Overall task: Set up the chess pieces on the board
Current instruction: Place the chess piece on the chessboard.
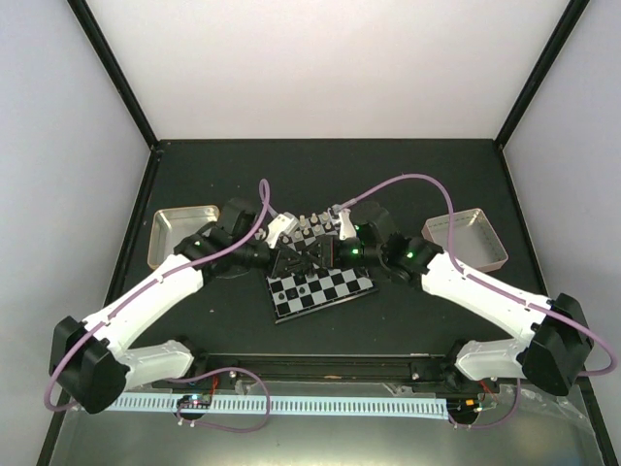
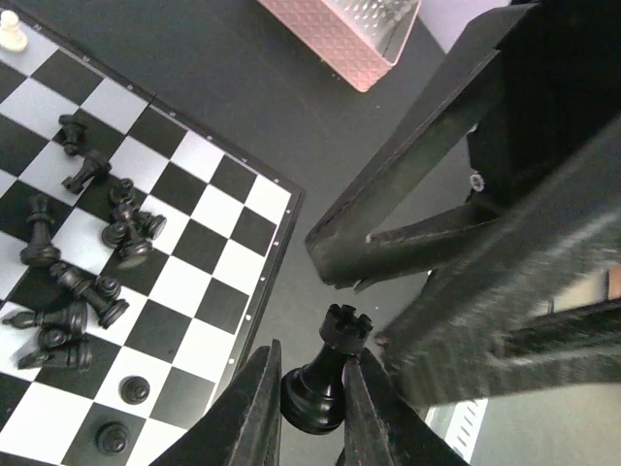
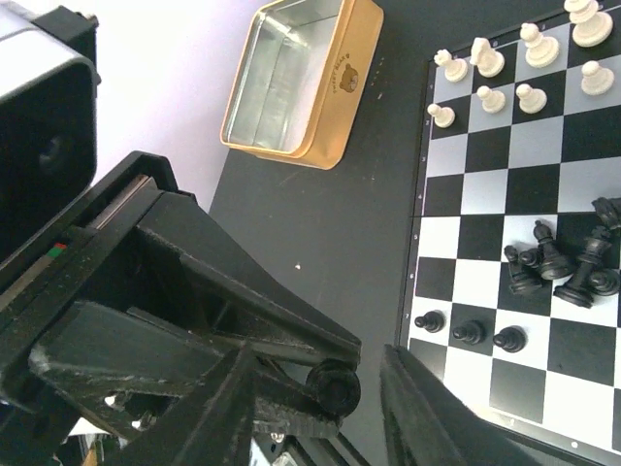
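Left arm (image 1: 146,301) grips a black rook (image 2: 325,379) in its jaws above the board (image 2: 194,282), well clear of the tabletop's edges, crown pointing between the wide-open jaws of the right arm (image 1: 485,291)

I see the small black-and-pale checked chessboard (image 1: 335,289) askew mid-table, nearer the near edge. Tiny black figurines (image 2: 92,291) lie toppled on it, tiny white ones (image 3: 493,98) stand upright; one black rook (image 2: 325,383) is held above the board.

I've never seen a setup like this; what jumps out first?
The left gripper pinches a black rook above the small chessboard, and the right gripper is open right beside it. On the board a cluster of black pieces lies toppled, while the white pieces stand at one end.
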Robot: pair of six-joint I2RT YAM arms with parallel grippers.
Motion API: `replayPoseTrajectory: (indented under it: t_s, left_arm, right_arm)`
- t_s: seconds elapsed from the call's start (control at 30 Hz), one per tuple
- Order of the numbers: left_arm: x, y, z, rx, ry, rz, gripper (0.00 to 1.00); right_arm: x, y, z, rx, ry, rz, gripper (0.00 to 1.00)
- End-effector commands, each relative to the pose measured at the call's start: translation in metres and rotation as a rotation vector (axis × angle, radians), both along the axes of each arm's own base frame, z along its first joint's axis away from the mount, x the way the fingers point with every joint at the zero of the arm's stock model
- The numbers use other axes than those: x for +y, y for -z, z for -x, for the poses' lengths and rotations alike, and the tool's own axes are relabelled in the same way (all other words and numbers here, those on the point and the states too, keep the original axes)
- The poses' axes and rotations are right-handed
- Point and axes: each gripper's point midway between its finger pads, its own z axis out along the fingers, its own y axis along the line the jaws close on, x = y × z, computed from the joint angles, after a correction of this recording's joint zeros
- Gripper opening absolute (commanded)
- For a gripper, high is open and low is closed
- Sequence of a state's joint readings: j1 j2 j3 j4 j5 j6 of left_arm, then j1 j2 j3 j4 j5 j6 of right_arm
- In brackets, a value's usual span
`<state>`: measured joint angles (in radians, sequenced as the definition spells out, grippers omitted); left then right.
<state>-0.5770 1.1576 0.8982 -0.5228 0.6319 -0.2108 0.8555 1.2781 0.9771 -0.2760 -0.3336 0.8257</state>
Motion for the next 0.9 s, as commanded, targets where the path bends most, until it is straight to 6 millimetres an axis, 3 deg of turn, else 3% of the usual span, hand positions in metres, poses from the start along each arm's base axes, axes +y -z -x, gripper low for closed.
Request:
replayPoseTrajectory:
  t_s: [0.0,0.1,0.37,0.57,0.67,0.8,0.87]
  left_arm:
    - [-0.007,-0.023,0.004,-0.083,0.056,0.097,0.06]
    - [-0.005,-0.027,0.004,-0.101,0.043,0.105,0.06]
    - [-0.002,-0.038,-0.001,-0.162,-0.001,0.126,0.05]
    - [0.003,-0.042,-0.009,-0.189,-0.056,0.121,0.07]
    - [0.006,-0.044,-0.012,-0.196,-0.089,0.115,0.17]
    - [0.015,-0.043,-0.019,-0.202,-0.170,0.094,0.49]
    - [0.022,-0.042,-0.023,-0.207,-0.222,0.083,0.58]
  right_arm:
    - [0.003,-0.006,0.002,0.050,-0.002,-0.025,0.34]
    - [0.006,-0.005,0.005,0.083,-0.010,-0.039,0.25]
    - [0.011,-0.002,0.015,0.156,-0.042,-0.080,0.19]
    - [0.016,-0.013,0.022,0.165,-0.085,-0.130,0.02]
    - [0.011,-0.016,0.017,0.117,-0.059,-0.112,0.01]
    - [0.004,-0.020,0.008,0.025,-0.030,-0.077,0.01]
    - [-0.001,-0.016,-0.001,-0.033,0.001,-0.035,0.01]
